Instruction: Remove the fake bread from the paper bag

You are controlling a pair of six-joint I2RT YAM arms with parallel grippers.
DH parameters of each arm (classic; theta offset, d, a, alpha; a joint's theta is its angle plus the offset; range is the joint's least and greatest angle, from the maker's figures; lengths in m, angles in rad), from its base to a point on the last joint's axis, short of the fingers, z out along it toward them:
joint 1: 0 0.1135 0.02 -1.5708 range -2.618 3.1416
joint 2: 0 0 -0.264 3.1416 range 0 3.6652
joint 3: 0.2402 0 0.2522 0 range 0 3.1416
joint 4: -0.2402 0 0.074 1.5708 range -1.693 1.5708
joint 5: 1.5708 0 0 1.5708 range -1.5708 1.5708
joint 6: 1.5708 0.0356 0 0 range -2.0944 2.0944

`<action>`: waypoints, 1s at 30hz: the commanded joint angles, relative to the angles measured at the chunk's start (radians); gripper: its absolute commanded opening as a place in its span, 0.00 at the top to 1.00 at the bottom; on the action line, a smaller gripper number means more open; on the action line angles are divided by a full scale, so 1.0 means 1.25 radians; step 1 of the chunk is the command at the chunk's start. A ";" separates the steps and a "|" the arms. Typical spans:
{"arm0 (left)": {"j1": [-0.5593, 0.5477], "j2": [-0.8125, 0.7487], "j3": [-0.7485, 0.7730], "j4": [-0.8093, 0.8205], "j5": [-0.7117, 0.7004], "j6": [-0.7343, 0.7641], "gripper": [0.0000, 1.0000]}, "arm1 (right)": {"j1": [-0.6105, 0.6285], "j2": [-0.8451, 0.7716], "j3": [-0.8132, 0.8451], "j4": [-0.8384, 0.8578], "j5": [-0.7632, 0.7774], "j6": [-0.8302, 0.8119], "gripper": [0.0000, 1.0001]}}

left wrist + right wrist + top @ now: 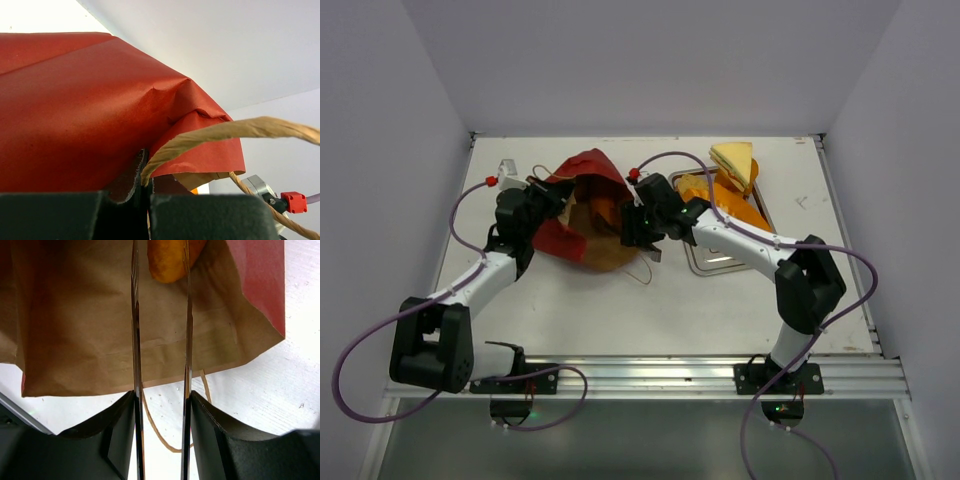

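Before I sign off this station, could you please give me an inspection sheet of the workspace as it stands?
Surface: white table, arms bolted at its near edge.
Job's things: red paper bag crumpled, brown mouth facing the right arm; one orange bread piece inside it; sandwich and orange loaves at the far end of the steel tray.
Clutter: none seen.
Hands: left hand shut on the bag's edge; right hand open at the bag's mouth, holding nothing.
Cables: a purple cable loops off each arm.
Surroundings: plain pale walls on three sides.
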 commanded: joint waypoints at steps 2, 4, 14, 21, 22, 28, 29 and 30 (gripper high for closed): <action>-0.008 0.009 0.007 0.046 -0.022 -0.020 1.00 | -0.003 -0.026 0.029 0.006 0.031 0.013 0.51; -0.009 0.010 0.007 0.049 -0.024 -0.020 1.00 | -0.003 -0.026 0.033 0.005 0.032 0.011 0.51; -0.016 0.020 0.011 0.057 -0.027 -0.022 1.00 | -0.003 -0.045 0.052 -0.010 0.038 -0.008 0.50; -0.025 0.025 0.013 0.064 -0.023 -0.025 1.00 | -0.003 -0.017 0.045 0.002 0.038 0.009 0.47; -0.025 0.023 0.013 0.062 -0.023 -0.023 1.00 | -0.003 -0.011 0.046 0.001 0.038 0.011 0.47; -0.025 0.025 0.017 0.060 -0.023 -0.020 1.00 | -0.003 -0.010 0.047 0.000 0.063 0.015 0.45; -0.025 0.026 0.019 0.059 -0.023 -0.020 1.00 | -0.003 -0.012 0.046 0.000 0.071 0.014 0.45; -0.025 0.026 0.018 0.059 -0.024 -0.020 1.00 | -0.004 -0.014 0.045 -0.002 0.076 0.014 0.45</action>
